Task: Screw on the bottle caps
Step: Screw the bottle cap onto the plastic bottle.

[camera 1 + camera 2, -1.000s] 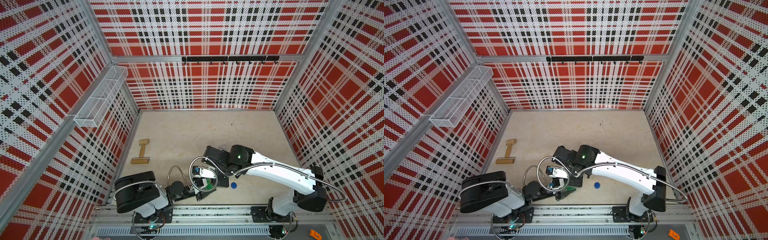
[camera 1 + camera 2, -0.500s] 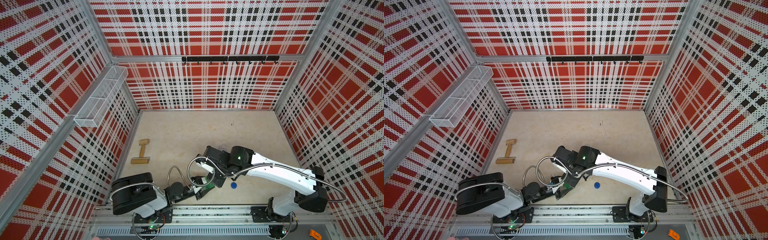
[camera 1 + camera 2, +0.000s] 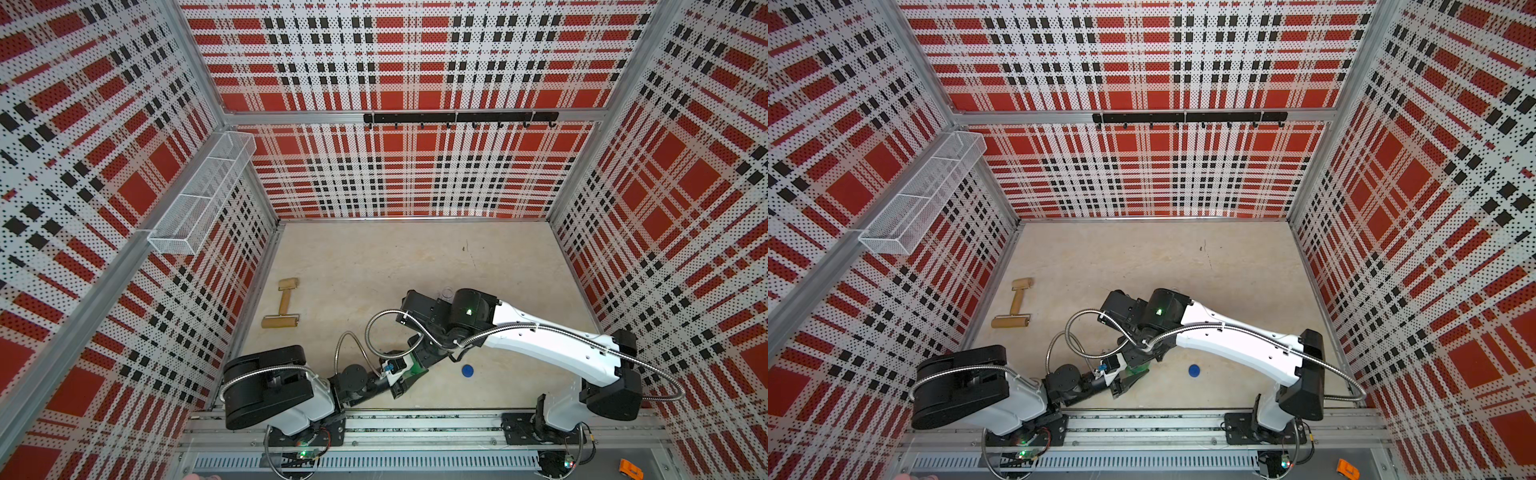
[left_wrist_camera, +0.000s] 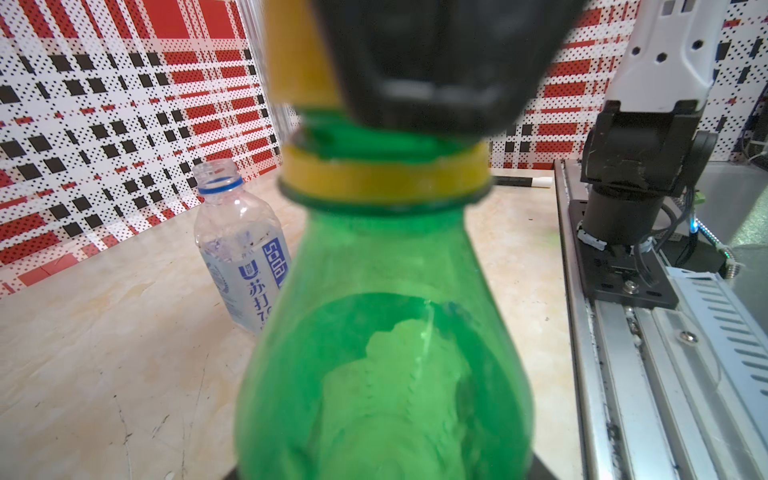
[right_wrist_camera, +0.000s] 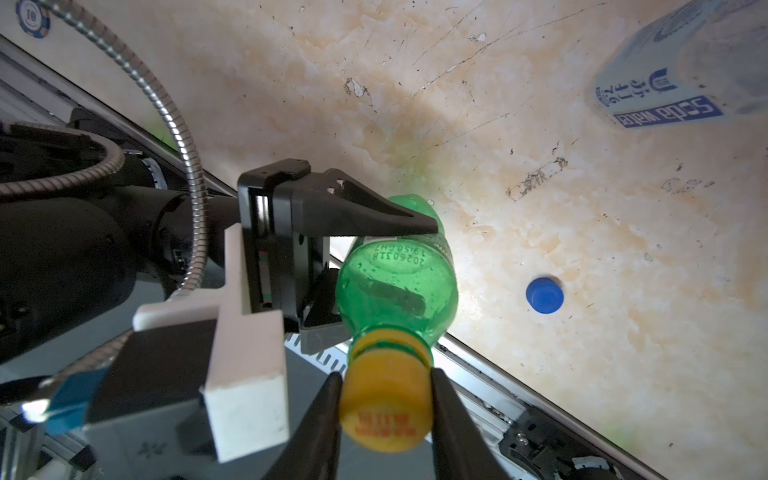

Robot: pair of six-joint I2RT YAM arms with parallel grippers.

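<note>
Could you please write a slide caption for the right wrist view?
Right gripper grips the yellow cap on the green bottle held by the left gripper.

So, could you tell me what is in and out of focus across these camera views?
Left wrist view: the green bottle looks soft, while the clear bottle behind it is sharp, label readable. Right wrist view: the yellow cap near the lens is slightly blurred; the blue cap is crisp. In both top views the back wall bows from wide-angle distortion.
</note>
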